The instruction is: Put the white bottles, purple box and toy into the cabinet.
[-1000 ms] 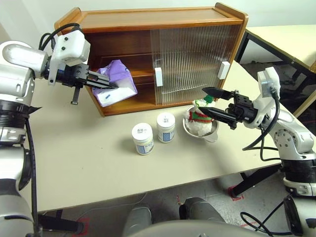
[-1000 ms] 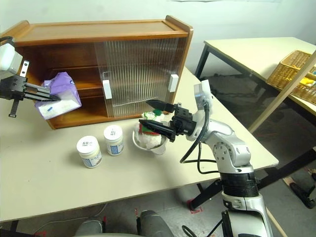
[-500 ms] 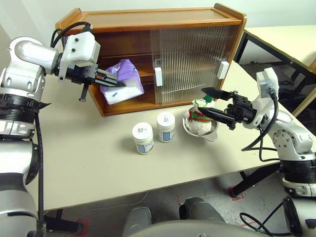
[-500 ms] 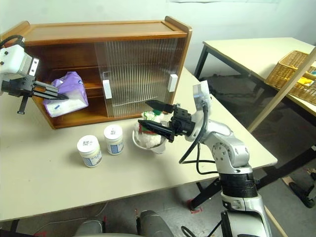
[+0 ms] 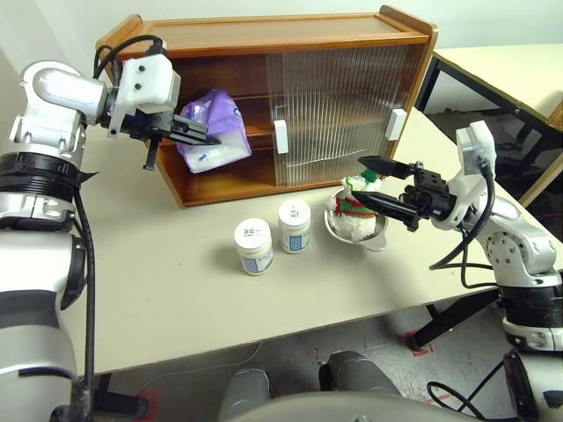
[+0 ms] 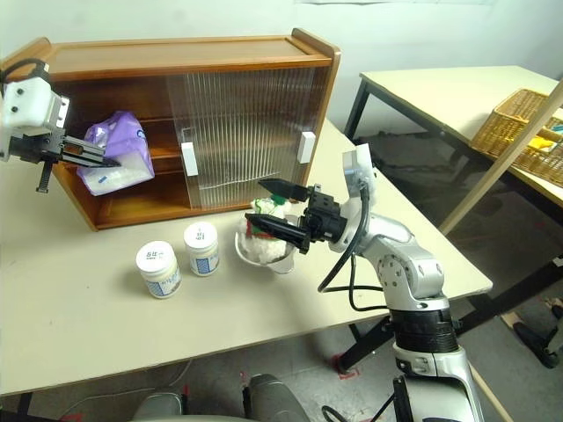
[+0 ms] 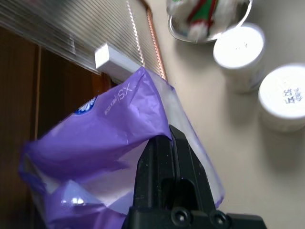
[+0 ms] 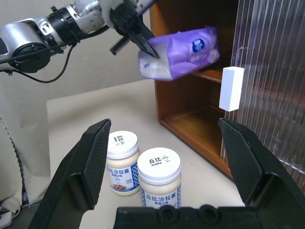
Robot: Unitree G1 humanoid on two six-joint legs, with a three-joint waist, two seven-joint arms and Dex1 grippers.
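- The left tool [image 5: 204, 138] is pinching the purple box [image 5: 211, 132] between closed fingers, holding it in the air at the open left half of the cabinet [image 5: 264, 40], level with the middle shelf [image 5: 251, 130].
- The purple box is lying with its long axis roughly level, slightly tilted, its far end reaching into the cabinet's opening; the letters "XS" and a small blue round logo are showing on its wrap, the rest being too small to read.
- The white bottles [image 5: 254, 247] are standing upright side by side on the worktop [image 5: 158, 290] in front of the cabinet, lids up; the nearer label is reading "丘比沙拉酱" in Chinese characters.
- The toy [image 5: 354, 211] is sitting in a steel bowl [image 5: 374, 239] in front of the cabinet's closed sliding door [image 5: 339, 110].
- The right tool [image 5: 378, 185] is hovering just beside the toy, fingers spread wide and gripping nothing.
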